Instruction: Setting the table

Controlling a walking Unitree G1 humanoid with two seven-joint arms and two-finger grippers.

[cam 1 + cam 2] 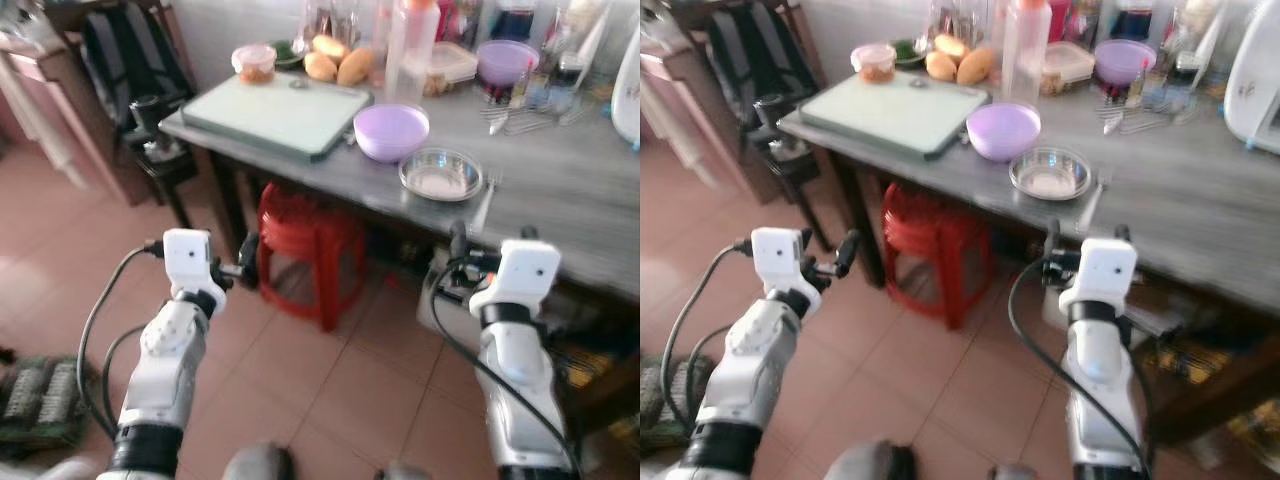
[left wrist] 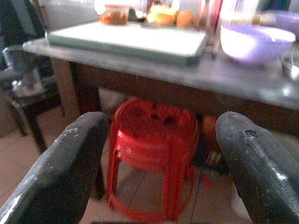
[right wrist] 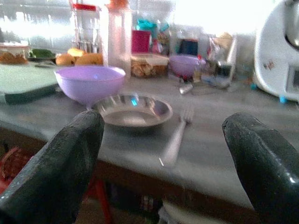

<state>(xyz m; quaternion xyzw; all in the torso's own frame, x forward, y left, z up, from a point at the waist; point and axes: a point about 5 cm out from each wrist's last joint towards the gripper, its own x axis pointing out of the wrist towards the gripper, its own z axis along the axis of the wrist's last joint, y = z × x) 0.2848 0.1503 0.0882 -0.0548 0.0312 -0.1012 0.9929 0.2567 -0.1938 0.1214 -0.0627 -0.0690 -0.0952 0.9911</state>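
Tabletop (image 1: pixel 560 190): grey, long, ran across the upper part of the head views; its front edge lay just ahead of both hands.
Red stool (image 1: pixel 305 250): stacked plastic, stood on the tiled floor (image 1: pixel 330 390) under the tabletop; the left wrist view showed it straight ahead, between the fingers.
Cutting board (image 1: pixel 280 112): pale green, lay flat at the left end of the tabletop.
White appliance (image 1: pixel 1255 85): stood at the right end; the right wrist view showed its side and a small panel.
Purple bowl (image 1: pixel 391 131): sat just right of the cutting board, near the front edge.
Steel plate (image 1: pixel 441 174): shallow and round, lay just right of and in front of the purple bowl, close beside it.
Fork (image 3: pixel 176 137): lay beside the steel plate on its right, handle toward the tabletop edge; blurred in the head views, plainer from the right wrist.
Back row: bread rolls (image 1: pixel 338 62), a lidded tub (image 1: pixel 254 62), a clear bottle (image 1: pixel 412 45), a second purple bowl (image 1: pixel 505 60) and loose cutlery, all blurred.
Left hand (image 1: pixel 245 265): held low in front of the red stool, just above tabletop height, fingers (image 2: pixel 60 163) spread wide with nothing between them.
Right hand (image 3: pixel 163 168): held just short of the tabletop edge, facing the steel plate and fork, fingers (image 3: pixel 60 163) spread apart and empty.
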